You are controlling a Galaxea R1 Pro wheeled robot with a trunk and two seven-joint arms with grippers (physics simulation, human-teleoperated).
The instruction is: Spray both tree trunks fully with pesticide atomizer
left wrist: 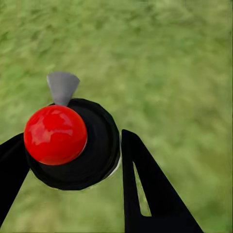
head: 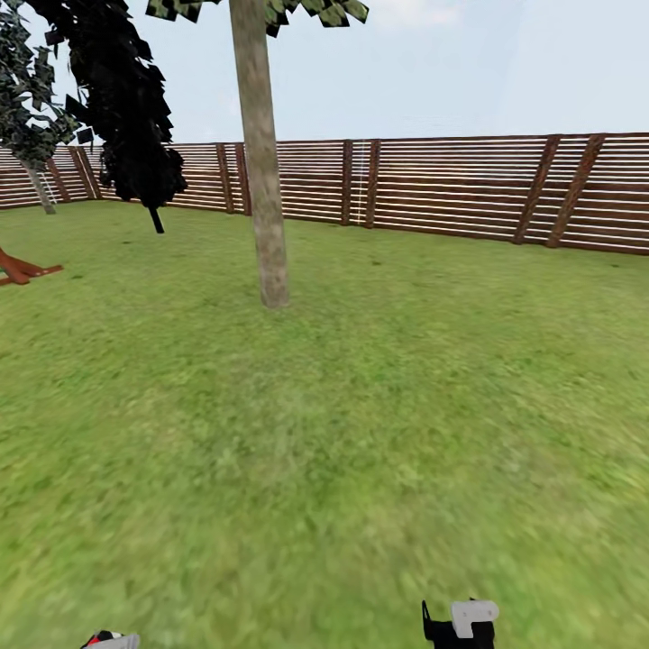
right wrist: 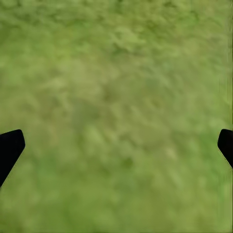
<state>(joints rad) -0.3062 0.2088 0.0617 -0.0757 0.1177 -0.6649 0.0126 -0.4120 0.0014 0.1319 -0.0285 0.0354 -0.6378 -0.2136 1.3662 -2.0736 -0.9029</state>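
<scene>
Atomizer (left wrist: pixel 73 143) is off the grass (head: pixel 361 433) and gripped between your left gripper's (left wrist: pixel 73 160) jaws; your right gripper (right wrist: pixel 116 145) hangs spread wide, holding nothing. Ahead, well apart, stands one tree trunk (head: pixel 263 180), looking unsprayed; by my reckoning, both trees remain.

A blurry green grass floor (head: pixel 379 424) is seen, on which a tall tree with a straight grey-brown trunk (head: pixel 264 180) is rooted, with a black-leaved columnar tree (head: pixel 135 117) and a brown horizontal-slat wooden fence (head: pixel 451 185) standing farther back.
</scene>
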